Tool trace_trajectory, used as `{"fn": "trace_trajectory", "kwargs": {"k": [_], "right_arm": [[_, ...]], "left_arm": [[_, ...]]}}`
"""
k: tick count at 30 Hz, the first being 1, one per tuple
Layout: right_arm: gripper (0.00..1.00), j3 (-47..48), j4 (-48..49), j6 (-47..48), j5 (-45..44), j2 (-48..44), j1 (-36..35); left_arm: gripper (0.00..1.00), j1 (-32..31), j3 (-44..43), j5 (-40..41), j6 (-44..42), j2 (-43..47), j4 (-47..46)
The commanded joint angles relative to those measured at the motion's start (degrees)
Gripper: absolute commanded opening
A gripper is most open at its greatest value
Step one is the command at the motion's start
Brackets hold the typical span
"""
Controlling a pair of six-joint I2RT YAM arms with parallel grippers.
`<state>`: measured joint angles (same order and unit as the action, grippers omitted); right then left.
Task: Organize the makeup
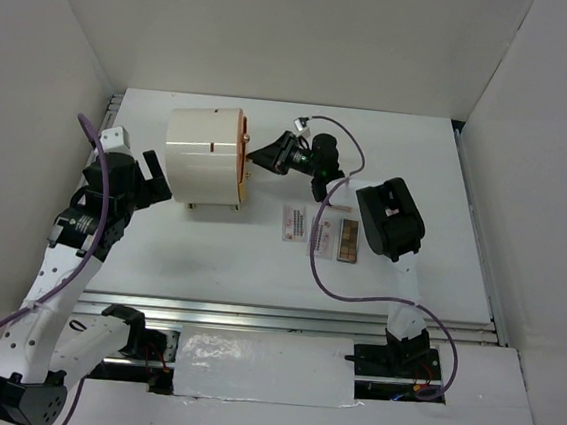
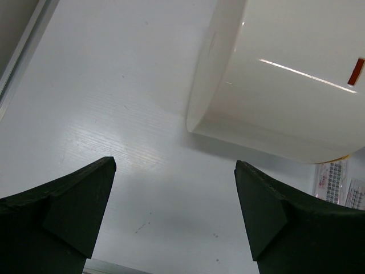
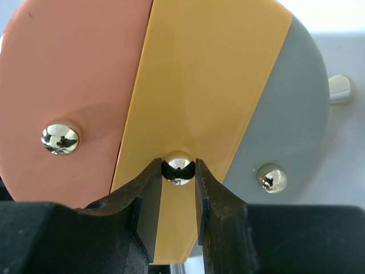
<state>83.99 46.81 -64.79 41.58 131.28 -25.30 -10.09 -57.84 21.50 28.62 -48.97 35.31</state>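
Observation:
The makeup lies flat on the table right of the box: a white-pink packet [image 1: 293, 221], a second pale packet [image 1: 322, 232] and a brown eyeshadow palette [image 1: 347, 241]. Two packets also show at the edge of the left wrist view [image 2: 333, 180]. No sticks or compacts are in view. My right gripper [image 1: 253, 156] is at the box's round face, shut on the middle shiny knob [image 3: 180, 156] of the yellow drawer front [image 3: 217, 74]; in the right wrist view the gripper [image 3: 178, 163] has the knob between its jaws. My left gripper [image 1: 156, 182] is open and empty beside the box's left end, above bare table [image 2: 175, 164].
The large cream cylindrical box [image 1: 204, 155] lies on its side at the back left. Its face has a pink panel [image 3: 68, 85] and a grey panel [image 3: 285, 114], each with a knob. White walls enclose the table. The right arm's cable [image 1: 318, 266] loops over the makeup.

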Motion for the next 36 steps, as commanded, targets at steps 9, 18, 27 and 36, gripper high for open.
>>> {"fn": "trace_trajectory", "kwargs": {"k": [9,18,27,36], "right_arm": [[0.27,-10.0,0.1,-0.1,-0.8,-7.6,1.0],[0.28,-12.2,-2.1,1.7,1.3,-7.5,5.3],[0.3,-9.8,-7.7,5.6,2.8,-8.1,3.4],[0.3,-6.3,-10.5,6.3,2.4,-6.6,1.0]], "left_arm": [[0.99,1.0,-0.1,-1.7,-1.1,-0.4,-2.6],[0.99,1.0,-0.1,-2.5,-1.4,-0.6,-2.9],[0.99,1.1,-7.0,-18.3,-0.6,-5.5,-8.0],[0.99,-4.1,-24.2,-21.8,-1.7,-25.4,-7.8]]}}
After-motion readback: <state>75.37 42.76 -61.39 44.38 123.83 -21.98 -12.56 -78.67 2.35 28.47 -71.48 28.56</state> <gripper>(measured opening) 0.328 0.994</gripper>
